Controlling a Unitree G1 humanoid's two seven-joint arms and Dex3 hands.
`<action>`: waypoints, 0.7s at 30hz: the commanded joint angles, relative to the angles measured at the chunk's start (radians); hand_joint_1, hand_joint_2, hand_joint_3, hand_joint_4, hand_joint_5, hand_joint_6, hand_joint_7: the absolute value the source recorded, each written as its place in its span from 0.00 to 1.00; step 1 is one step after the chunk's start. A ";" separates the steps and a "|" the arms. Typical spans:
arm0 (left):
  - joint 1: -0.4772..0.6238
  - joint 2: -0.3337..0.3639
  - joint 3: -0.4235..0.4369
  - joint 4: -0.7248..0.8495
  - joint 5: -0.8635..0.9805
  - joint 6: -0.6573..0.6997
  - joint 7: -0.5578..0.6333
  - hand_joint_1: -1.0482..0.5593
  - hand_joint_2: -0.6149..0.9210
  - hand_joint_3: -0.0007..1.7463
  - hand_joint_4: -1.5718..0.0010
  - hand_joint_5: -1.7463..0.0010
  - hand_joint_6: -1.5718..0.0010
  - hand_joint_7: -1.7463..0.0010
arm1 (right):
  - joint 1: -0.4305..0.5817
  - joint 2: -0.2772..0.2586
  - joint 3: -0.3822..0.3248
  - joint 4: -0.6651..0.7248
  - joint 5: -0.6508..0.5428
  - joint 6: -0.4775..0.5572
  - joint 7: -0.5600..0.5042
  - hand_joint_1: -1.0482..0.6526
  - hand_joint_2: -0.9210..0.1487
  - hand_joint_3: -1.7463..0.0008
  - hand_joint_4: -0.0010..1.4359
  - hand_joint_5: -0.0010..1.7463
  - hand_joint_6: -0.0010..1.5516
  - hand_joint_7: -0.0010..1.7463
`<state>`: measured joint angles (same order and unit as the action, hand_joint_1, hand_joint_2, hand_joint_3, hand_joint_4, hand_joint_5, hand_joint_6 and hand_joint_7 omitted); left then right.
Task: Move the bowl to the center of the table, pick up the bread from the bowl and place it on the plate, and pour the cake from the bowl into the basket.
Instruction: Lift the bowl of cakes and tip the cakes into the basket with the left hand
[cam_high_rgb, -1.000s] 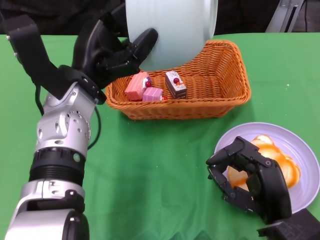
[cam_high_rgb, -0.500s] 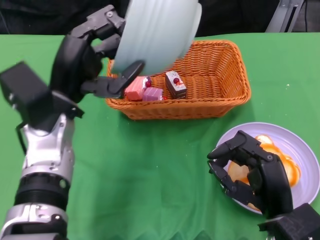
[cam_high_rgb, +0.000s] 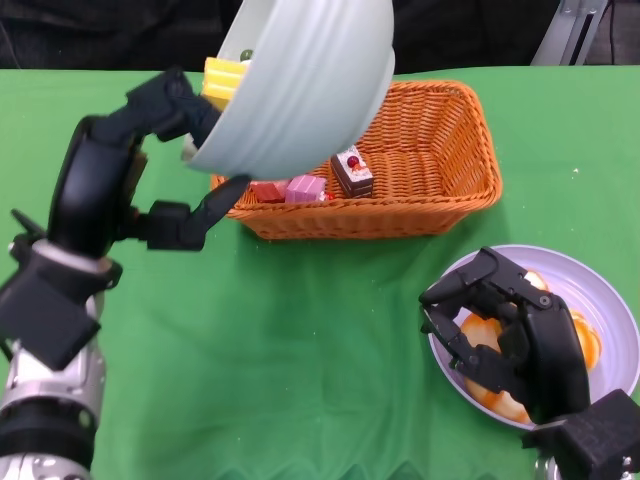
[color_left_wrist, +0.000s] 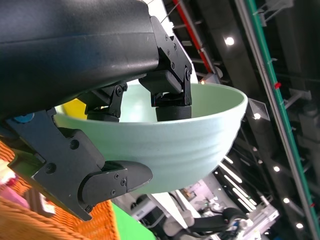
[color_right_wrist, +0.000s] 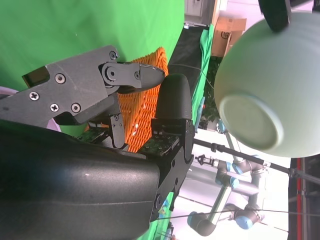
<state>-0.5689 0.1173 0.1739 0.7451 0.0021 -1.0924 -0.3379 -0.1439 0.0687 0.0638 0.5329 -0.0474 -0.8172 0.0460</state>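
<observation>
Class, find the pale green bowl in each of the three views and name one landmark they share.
Head view: bowl at top centre, tilted above the basket's left end, held by the left robot hand.
Right wrist view: bowl at the upper right, its base showing.
Left wrist view: bowl fills the middle.
Shared landmark: the orange basket.

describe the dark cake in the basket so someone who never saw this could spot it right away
Find the orange wicker basket at the far side of the green table. Inside, near its left half, below the raised pale bowl, stands a dark brown cake. Its white top with a red cherry sets it apart from the pink cakes beside it.
</observation>
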 joint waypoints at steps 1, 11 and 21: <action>0.029 0.028 0.022 0.022 0.081 -0.081 0.106 0.61 0.81 0.60 0.55 0.06 0.53 0.16 | -0.004 -0.016 -0.015 -0.004 -0.009 0.003 -0.014 0.54 0.06 0.81 0.45 0.83 0.39 0.72; 0.149 0.062 0.138 -0.009 0.597 -0.260 0.556 0.64 0.76 0.64 0.55 0.15 0.54 0.19 | -0.023 -0.024 -0.029 0.021 -0.008 0.012 -0.017 0.54 0.03 0.83 0.45 0.84 0.38 0.72; 0.283 0.149 0.031 -0.098 0.997 -0.191 1.073 0.62 0.79 0.59 0.52 0.16 0.57 0.19 | -0.026 -0.029 -0.033 0.029 -0.016 0.000 -0.027 0.54 0.03 0.84 0.46 0.83 0.39 0.71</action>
<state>-0.2994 0.2345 0.2233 0.6628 0.9735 -1.2945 0.6537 -0.1639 0.0558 0.0437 0.5619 -0.0638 -0.8071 0.0262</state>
